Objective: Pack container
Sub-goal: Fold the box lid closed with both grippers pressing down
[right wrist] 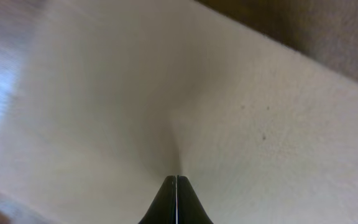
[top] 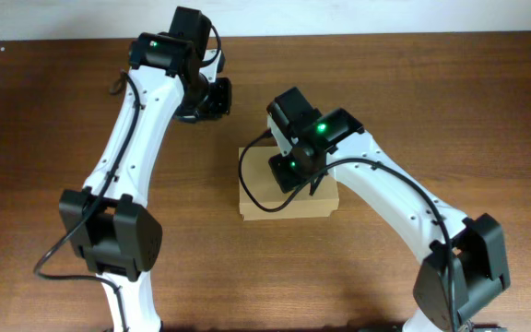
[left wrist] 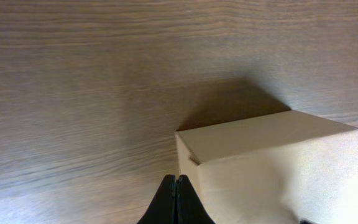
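The container (top: 258,198) is a plain tan cardboard box at the middle of the wooden table, its lid down. My right gripper (right wrist: 176,180) is shut and empty, its tips above the container's flat top (right wrist: 229,124); the right wrist hides much of the box from overhead. My left gripper (left wrist: 176,183) is shut and empty, hanging above the table just beyond the container's far-left corner (left wrist: 272,162). In the overhead view the left gripper (top: 212,100) sits behind and left of the box, apart from it.
Bare wooden table (top: 44,111) on all sides of the box. A pale wall strip runs along the far edge (top: 63,18). Both arm bases stand at the near edge.
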You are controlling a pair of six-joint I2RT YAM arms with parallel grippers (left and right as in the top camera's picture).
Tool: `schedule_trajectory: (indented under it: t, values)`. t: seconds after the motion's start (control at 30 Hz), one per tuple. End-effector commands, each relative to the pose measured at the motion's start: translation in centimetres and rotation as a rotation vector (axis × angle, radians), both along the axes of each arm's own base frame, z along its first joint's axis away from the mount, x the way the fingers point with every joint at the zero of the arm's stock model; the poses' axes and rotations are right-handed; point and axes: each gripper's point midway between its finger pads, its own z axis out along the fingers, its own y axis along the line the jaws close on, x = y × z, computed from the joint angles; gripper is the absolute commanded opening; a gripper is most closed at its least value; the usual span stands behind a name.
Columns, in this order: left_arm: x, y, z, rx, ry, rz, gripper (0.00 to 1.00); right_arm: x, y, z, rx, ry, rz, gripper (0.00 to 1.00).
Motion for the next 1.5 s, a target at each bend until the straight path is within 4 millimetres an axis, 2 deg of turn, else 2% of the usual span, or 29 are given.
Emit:
schedule_trajectory:
  t: [0.0,0.23,0.4,0.5,0.63,0.83,0.87,0.9,0.93,0.97,1.0,1.03,1.17,1.33,1.47]
  values:
    - [0.3,1.2,2.3,0.043,-0.068,0.034,0.02,-0.6,-0.8,-2.1,-0.048,0.024,-0.019,0.03]
    - [0.0,1.3,2.3,0.046,-0.056,0.034,0.02,-2.2,-1.8,-5.2,-0.081,0.078,-0.028,0.04]
    - [-0.1,1.3,2.3,0.045,-0.058,0.034,0.02,-2.3,-1.9,-5.3,-0.081,0.078,-0.028,0.04]
    - [-0.1,1.3,2.9,0.042,-0.071,0.034,0.02,-1.8,-1.5,-4.0,-0.060,0.048,-0.028,0.03]
    - [-0.5,1.4,4.7,0.030,-0.114,0.036,0.02,-1.2,-0.4,-0.2,0.012,-0.003,-0.010,0.04]
    - [-1.9,1.6,10.6,-0.014,-0.252,0.037,0.04,-0.3,0.4,7.3,0.091,-0.121,0.021,0.04]
    - [-2.3,1.7,11.6,-0.020,-0.277,0.037,0.10,-0.1,0.4,8.5,0.101,-0.142,0.029,0.09]
    - [-2.7,1.8,12.8,-0.028,-0.305,0.038,0.22,0.1,0.5,9.8,0.111,-0.166,0.043,0.24]
    - [-3.2,1.9,13.8,-0.035,-0.332,0.039,0.43,0.2,0.5,10.8,0.117,-0.186,0.054,0.47]
    - [-3.6,2.1,14.7,-0.040,-0.354,0.040,0.69,0.4,0.6,11.7,0.123,-0.207,0.068,0.73]
    - [-3.9,2.2,15.4,-0.045,-0.373,0.040,0.85,0.6,0.7,12.4,0.129,-0.225,0.076,0.92]
    - [-4.3,2.3,16.2,-0.050,-0.392,0.041,1.00,0.7,0.8,13.2,0.136,-0.244,0.087,0.99]
    - [-5.5,2.7,18.4,-0.061,-0.453,0.045,1.00,1.6,0.5,14.9,0.121,-0.307,0.071,0.99]
    - [-7.1,2.6,19.4,-0.088,-0.457,0.032,1.00,1.6,0.2,16.2,0.122,-0.336,0.074,0.99]
    - [-9.1,3.1,20.1,-0.082,-0.452,0.032,1.00,0.4,-2.1,17.7,0.079,-0.367,0.081,0.99]
